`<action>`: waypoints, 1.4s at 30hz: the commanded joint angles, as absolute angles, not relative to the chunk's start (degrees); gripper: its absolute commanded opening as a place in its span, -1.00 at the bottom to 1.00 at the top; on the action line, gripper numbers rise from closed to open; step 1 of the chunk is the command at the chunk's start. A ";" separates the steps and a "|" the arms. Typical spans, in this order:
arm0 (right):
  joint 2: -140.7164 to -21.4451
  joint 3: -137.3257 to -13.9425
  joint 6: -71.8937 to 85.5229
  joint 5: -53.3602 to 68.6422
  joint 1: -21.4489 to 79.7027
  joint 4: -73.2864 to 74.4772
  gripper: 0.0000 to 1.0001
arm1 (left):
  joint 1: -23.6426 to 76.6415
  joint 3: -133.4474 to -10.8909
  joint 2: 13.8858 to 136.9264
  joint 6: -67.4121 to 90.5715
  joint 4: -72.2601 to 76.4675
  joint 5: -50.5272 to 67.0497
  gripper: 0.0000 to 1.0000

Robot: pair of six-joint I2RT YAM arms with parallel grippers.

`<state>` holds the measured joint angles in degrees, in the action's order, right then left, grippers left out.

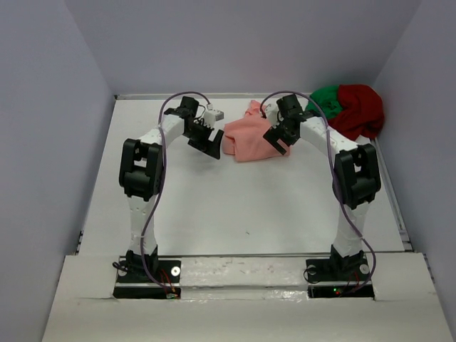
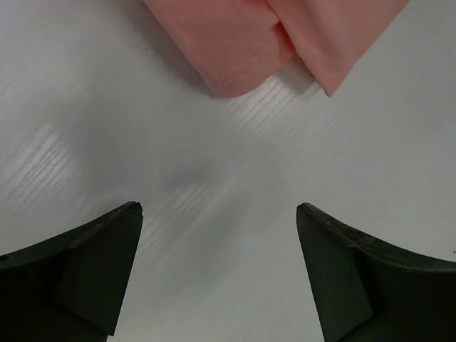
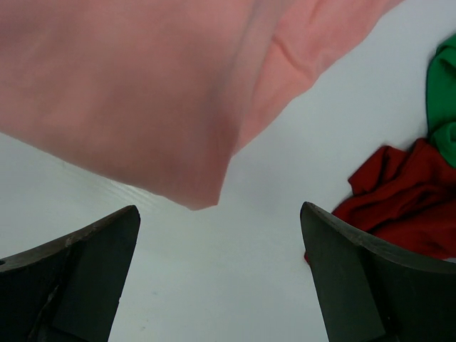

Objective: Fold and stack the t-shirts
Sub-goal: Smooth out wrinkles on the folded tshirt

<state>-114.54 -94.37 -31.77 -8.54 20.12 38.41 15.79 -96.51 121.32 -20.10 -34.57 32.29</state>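
- Well, there are three to count on the white surface (image 1: pixel 242 214): one pink shirt (image 1: pixel 249 139), one red shirt (image 1: pixel 360 110) and one green shirt (image 1: pixel 326 100).
- The pink shirt lies by itself toward the far middle, loosely doubled over, with one hand on either side of it.
- The red shirt and green shirt are bunched in the far right corner, touching each other. The green one is on the left of the pair.
- The left hand (image 1: pixel 203 139) hangs just left of the pink shirt with its two fingers spread wide and nothing between them. From its wrist, only bare surface shows in the gap, and a stitched hem and a folded corner lie ahead.
- The right hand (image 1: pixel 281 137) hangs over the pink shirt's right edge, fingers just as wide apart and gripping nothing. From its wrist, a pink corner lies ahead of the gap, and the red shirt sits beside the right finger.
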 commanded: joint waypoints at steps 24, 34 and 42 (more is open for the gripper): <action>-117.50 -106.25 -28.66 -1.08 17.31 23.03 0.55 | 19.60 -118.82 129.46 -19.69 -36.04 37.10 0.98; -120.23 -107.41 -27.77 4.65 17.31 25.75 -0.05 | 19.95 -122.61 134.03 -17.93 -34.19 34.98 0.98; -127.08 -113.54 -26.19 7.12 17.31 26.36 -0.20 | 21.36 -122.69 135.35 -16.70 -28.74 30.24 0.98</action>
<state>-124.68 -108.64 -27.44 5.15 17.61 26.87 20.56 -120.79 136.92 -18.04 -32.10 32.10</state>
